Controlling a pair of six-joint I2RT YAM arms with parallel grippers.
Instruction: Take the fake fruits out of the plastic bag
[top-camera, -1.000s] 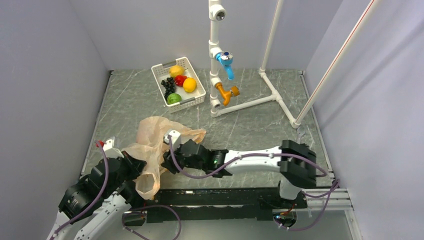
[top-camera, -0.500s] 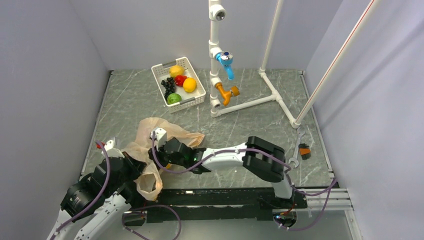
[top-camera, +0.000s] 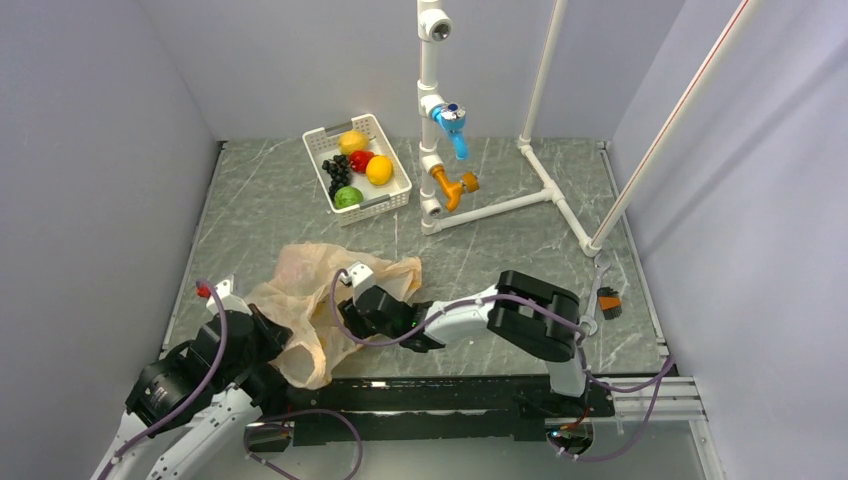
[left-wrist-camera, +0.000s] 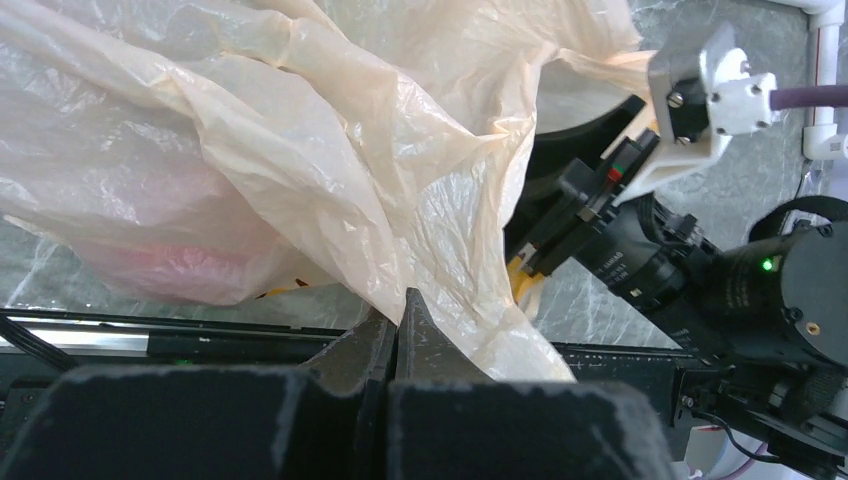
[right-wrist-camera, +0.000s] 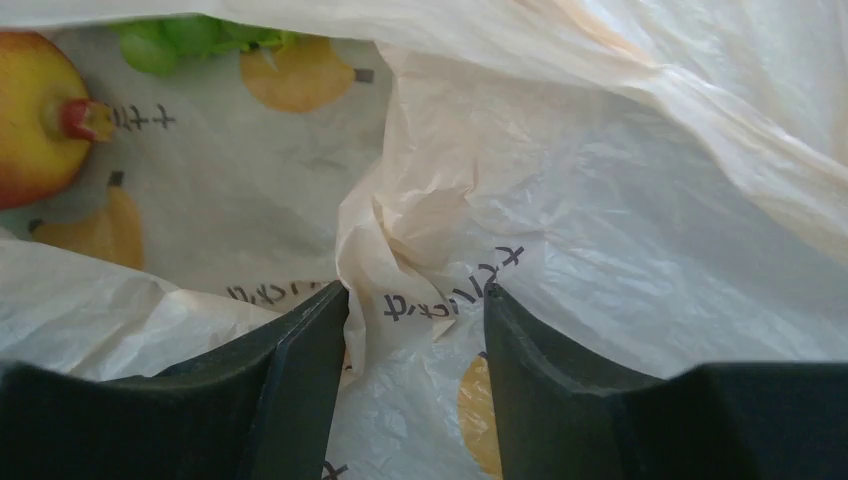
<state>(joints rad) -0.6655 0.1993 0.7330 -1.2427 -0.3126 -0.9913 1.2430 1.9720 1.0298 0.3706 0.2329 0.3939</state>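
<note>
Bag (top-camera: 300, 290) lies at the table's (top-camera: 500, 240) 7 o'clock, long axis running 7 to 1 o'clock; left gripper (left-wrist-camera: 395, 310) pinched tight on its film; right gripper (right-wrist-camera: 415, 300) inside it, jaws half apart around a loose fold; apple (right-wrist-camera: 30, 110) and grapes (right-wrist-camera: 185, 35) at its 10 to 11 o'clock.

Likely a robot lab: blank walls (top-camera: 300, 60) enclose marbled table (top-camera: 270, 210) and pipe rig (top-camera: 500, 207).

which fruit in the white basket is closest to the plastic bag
The round green fruit at the near corner of the basket; the black grapes, red fruit, lemon and orange fruit lie farther back.
</note>
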